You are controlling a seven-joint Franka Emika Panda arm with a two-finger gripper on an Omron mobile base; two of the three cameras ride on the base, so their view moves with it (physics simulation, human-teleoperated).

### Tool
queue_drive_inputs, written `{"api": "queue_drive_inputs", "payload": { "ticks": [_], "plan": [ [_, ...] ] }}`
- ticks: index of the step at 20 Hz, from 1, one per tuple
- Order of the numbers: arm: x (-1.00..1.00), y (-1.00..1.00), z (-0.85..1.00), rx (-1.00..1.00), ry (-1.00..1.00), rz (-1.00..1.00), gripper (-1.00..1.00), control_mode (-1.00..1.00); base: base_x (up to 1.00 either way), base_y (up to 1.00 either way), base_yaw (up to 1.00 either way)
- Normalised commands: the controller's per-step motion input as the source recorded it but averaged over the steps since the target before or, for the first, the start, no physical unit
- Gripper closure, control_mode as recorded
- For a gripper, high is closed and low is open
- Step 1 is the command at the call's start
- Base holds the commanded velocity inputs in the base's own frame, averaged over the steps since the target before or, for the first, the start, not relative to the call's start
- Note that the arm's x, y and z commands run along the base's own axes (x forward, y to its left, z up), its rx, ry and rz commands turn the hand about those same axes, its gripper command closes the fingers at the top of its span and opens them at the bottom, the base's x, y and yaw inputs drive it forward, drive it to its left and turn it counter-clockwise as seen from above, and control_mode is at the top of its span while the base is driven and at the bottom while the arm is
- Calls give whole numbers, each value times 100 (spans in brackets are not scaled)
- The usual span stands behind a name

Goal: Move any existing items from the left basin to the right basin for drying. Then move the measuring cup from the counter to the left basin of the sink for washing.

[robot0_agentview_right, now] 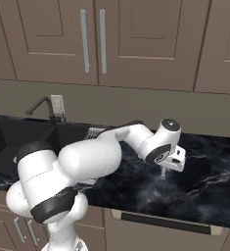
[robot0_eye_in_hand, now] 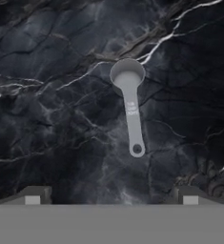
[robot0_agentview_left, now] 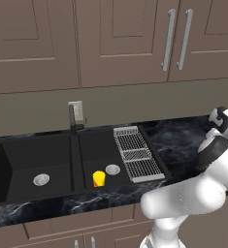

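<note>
Hand spread above measuring cup on counter, fingertips cut off at frame bottom.

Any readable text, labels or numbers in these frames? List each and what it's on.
Nothing readable.
Measuring cup handle: faint embossed marks, too blurred to read.
Counter, sink, wall outlet, cabinets: no text or signs.

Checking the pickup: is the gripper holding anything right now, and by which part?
Nothing is held. The gripper is open above the counter, with the measuring cup lying free on it between the fingertips' line.
</note>
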Motion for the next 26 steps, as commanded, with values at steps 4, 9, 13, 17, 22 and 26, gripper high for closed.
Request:
{"api": "queue_drive_inputs", "payload": {
  "ticks": [4, 9, 13, 17, 22, 26],
  "plan": [
    [8, -3, -30, -6, 1, 0, -100, -100, 0, 0, 0],
    [11, -6, -20, -4, 0, 0, -100, -100, 0, 0, 0],
    [18, -7, -14, -3, 0, 1, -100, -100, 0, 0, 0],
    [16, -9, -13, -3, 0, 2, -100, -100, 0, 0, 0],
    [20, -1, -11, -3, 0, 2, -100, -100, 0, 0, 0],
    [18, -1, -10, 0, 0, 3, -100, -100, 0, 0, 0]
  ]
}}
